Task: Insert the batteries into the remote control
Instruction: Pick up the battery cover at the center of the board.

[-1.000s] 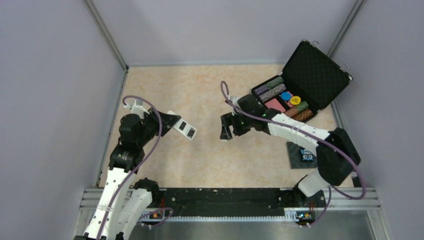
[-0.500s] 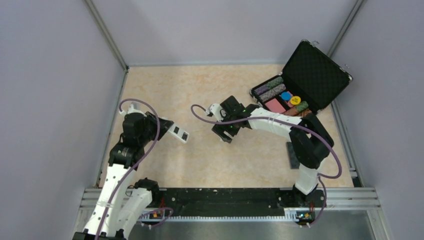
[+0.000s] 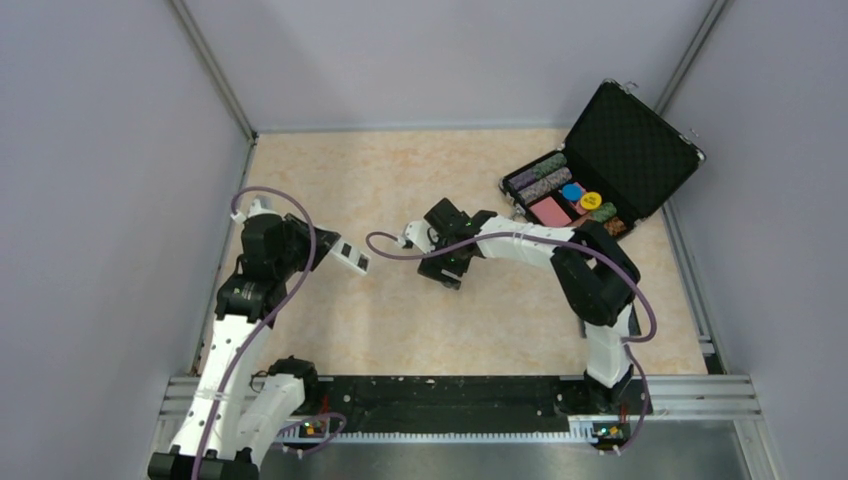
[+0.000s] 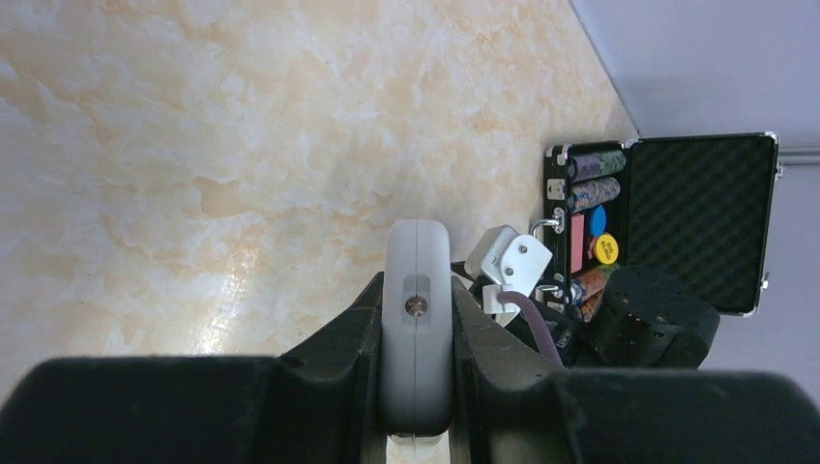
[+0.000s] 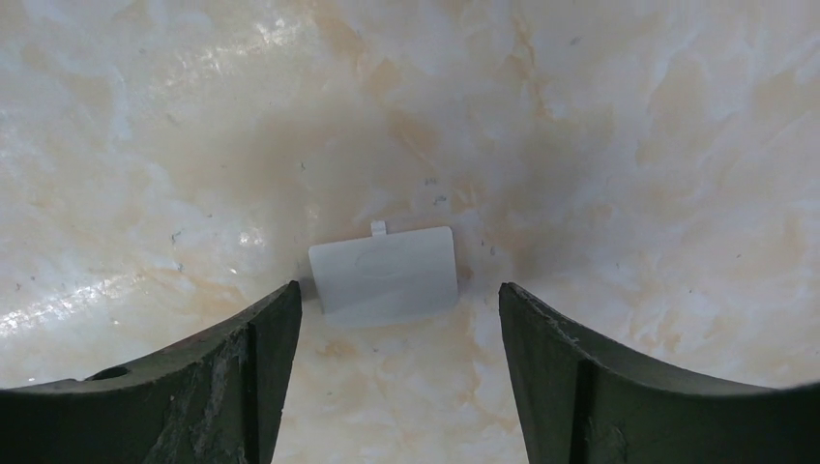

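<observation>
left gripper (image 4: 417,319): i am seeing it clamping one remote control (image 4: 417,290) edge-on between its two fingers, left of centre in the top view.
right gripper (image 5: 396,309): i am seeing its two fingers spread wide, gripping nothing.
cover: one small white cover piece (image 5: 384,274) is lying flat on the table (image 5: 580,116) between them.
case: one open black case (image 3: 640,150) is sitting upper right.

Light: bright, even, from overhead across the marbled table (image 3: 400,170).
Glare: pale sheen streaks on the table left of the white cover (image 5: 385,274).
Shadow: soft brown patch ringing the cover, darkest above it.
Focus: cover sharp; fingers (image 5: 242,387) of the right gripper (image 5: 396,290) below it softer.
</observation>
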Controlling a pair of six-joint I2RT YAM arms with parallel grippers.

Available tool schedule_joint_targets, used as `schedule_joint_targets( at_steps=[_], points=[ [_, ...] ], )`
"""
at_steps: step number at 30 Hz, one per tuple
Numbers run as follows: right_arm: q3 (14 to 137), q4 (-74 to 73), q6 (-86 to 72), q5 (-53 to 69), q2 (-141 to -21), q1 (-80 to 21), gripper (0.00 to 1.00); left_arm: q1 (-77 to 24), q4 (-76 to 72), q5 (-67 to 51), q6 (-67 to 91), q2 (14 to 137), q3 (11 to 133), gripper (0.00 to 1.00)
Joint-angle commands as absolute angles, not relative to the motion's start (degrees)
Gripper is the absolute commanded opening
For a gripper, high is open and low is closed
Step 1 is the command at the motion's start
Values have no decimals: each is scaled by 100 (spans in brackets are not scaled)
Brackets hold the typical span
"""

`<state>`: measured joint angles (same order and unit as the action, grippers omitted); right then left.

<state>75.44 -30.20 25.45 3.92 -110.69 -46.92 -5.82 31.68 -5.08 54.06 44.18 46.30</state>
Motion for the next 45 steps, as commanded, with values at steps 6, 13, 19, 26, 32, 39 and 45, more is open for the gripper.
schedule_joint_targets(
  at_steps=[6, 13, 19, 26, 32, 39, 45],
  points=[
    [8286, -3837, 2723, 1089, -11669, -4350, 70, -247, 2875, -875, 5252, 4542, 4900, 0],
    [8084, -4057, 2649, 1121, -11672, -4355, 67, -68, 2873, -1052, 5205, 4501, 4840, 0],
    [7908, -4094, 2714, 1226, -11536, -4371, 71, -36, 2874, -1131, 5198, 4488, 4801, 0],
    [7825, -4150, 2772, 1081, -11506, -4435, 67, 110, 2860, -1174, 5201, 4475, 4773, 0],
    [7754, -4129, 2775, 869, -11418, -4558, 60, 150, 2900, -1187, 5196, 4416, 4718, 0],
    [7771, -3964, 2646, 772, -11275, -4667, 39, 180, 2888, -1237, 5223, 4380, 4633, 0],
    [7613, -3533, 2340, 933, -10727, -4660, 36, 189, 2847, -1296, 5230, 4340, 4550, 0]
  ],
)
